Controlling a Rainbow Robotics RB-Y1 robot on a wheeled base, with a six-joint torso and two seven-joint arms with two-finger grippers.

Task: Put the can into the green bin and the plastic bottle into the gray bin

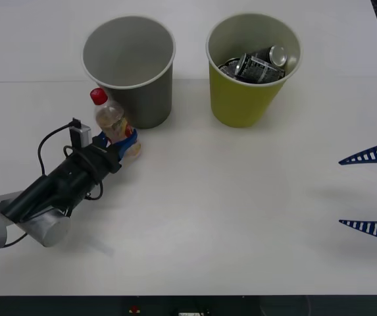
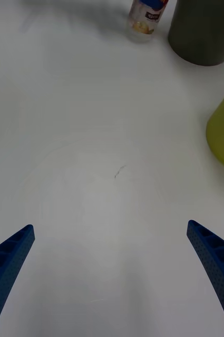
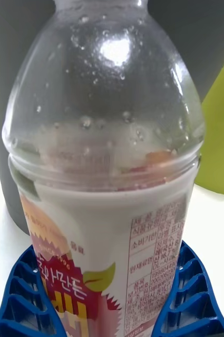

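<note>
1. The left gripper (image 1: 124,141) sits at the left of the table (image 1: 241,217), its blue fingers (image 3: 27,295) clenched around the lower body of the bottle (image 1: 112,125). In the left wrist view the ribbed pads hug the label on both sides.
2. The bottle stands upright on the table, red cap up, just beside the gray bin (image 1: 132,69), on its near left side.
3. The gray bin looks empty inside; the green bin (image 1: 251,69) stands to its right, apart from it.
4. The can (image 1: 257,66) already lies inside the green bin, so that half of the task appears done.
5. The right gripper (image 1: 372,191) waits at the table's right edge, fingers spread wide and holding nothing.
6. The step in hand is likely the bottle grasp. Next, the bottle must rise above the gray rim, travel over the opening, and be released; lifting too low risks knocking the bin.
</note>
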